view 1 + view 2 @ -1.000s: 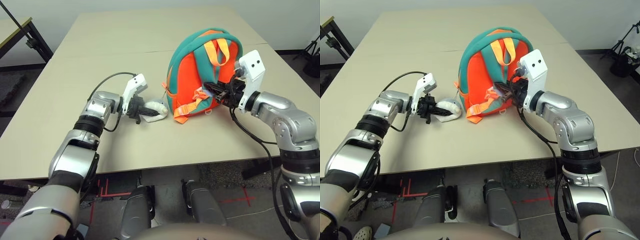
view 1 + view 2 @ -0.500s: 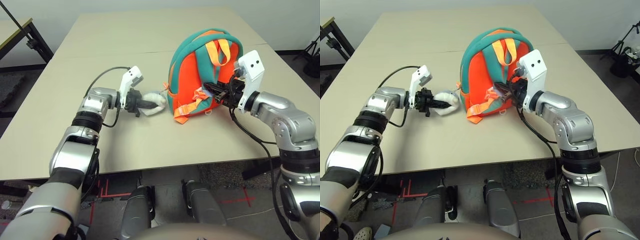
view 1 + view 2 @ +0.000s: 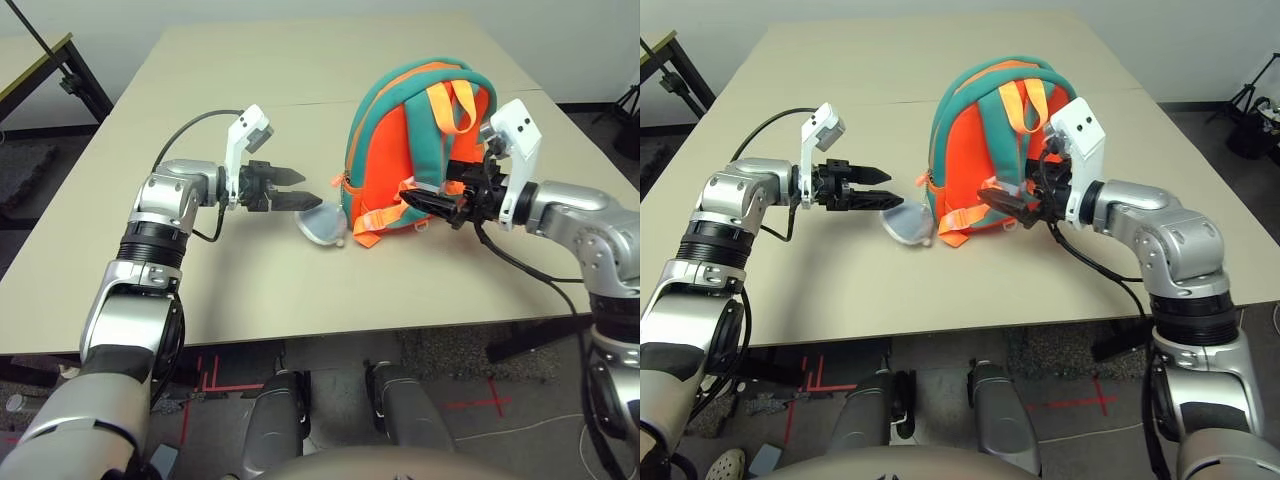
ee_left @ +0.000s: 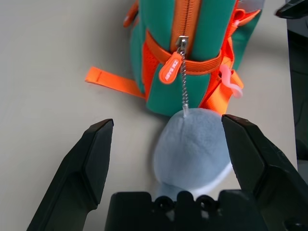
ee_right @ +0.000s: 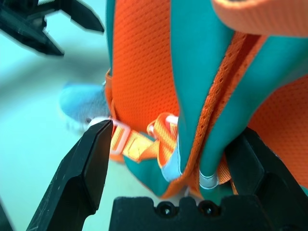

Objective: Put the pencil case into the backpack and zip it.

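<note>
The backpack (image 3: pixel 382 165), orange and teal, stands on the worktop (image 3: pixel 250 290) in the upper right part of the frame, right of the middle, with its straps turned to the robot. Its light orange loop (image 3: pixel 438 105) is near the top, and an orange webbing strap (image 3: pixel 372 222) hangs at its lower left corner, down on the worktop. Just beside this corner, near the middle of the frame, lies the grey plush toy (image 3: pixel 322 226); a thin metal chain (image 4: pixel 185 89) joins it to the zipper slider (image 4: pixel 182 42), which has also an orange pull tab (image 4: pixel 170 68). The left gripper (image 3: pixel 312 190) is left of the backpack, near the toy, with its jaws open and nothing held between them. The right gripper (image 5: pixel 178 126) is at the lower right side of the backpack, and its jaws are open as well, one finger close by the teal strap (image 5: pixel 240 101); if this finger touches the strap, I cannot tell. Farther away, a second table (image 3: pixel 35 65) is in the upper left corner, and a black tripod (image 3: pixel 1242 98) stands at the upper right edge.
</note>
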`<state>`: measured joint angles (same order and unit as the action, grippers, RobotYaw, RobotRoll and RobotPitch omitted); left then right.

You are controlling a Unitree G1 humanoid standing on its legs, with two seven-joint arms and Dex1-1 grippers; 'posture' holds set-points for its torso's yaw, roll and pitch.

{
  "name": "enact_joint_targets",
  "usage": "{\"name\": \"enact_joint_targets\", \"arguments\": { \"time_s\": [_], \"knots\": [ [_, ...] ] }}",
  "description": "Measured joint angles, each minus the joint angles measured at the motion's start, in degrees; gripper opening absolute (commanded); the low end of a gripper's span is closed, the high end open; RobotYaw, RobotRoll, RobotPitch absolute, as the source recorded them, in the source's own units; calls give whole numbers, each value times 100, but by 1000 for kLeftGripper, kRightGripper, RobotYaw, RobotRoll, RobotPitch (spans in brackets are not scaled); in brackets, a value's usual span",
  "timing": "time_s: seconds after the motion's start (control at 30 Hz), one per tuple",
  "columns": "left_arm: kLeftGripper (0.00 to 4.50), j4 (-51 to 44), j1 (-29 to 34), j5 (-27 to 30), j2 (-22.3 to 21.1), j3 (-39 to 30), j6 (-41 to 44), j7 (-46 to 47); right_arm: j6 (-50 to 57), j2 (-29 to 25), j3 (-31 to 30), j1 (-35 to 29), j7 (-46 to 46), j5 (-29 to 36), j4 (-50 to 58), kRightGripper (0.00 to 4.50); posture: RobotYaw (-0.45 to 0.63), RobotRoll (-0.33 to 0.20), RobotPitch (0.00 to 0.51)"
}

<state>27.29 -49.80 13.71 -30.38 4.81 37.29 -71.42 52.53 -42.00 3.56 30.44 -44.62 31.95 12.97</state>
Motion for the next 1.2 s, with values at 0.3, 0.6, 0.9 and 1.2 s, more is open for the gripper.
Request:
{"name": "enact_joint_targets", "arguments": {
  "time_s": [0.3, 0.6, 0.9, 1.2],
  "knots": [
    [4500, -160, 149, 80, -41, -37, 68, 155, 37, -351, 624, -234, 145, 28, -264, 4484, -204, 0, 108],
    [4500, -247, 502, 262, -159, -598, 82, 769, -413, -111, 1191, -447, 1169, -400, -734, 4484, -203, 0, 115],
    [4500, -614, 1112, 540, -101, -1589, -9, 2013, -1560, 305, 1779, -476, 2356, -1075, -1664, 4484, -178, 0, 121],
    [4500, -548, 1546, 528, 151, -2249, -927, 3459, -3101, 677, 2101, -477, 2760, -1299, -2628, 4484, -152, 0, 143]
  ]
}}
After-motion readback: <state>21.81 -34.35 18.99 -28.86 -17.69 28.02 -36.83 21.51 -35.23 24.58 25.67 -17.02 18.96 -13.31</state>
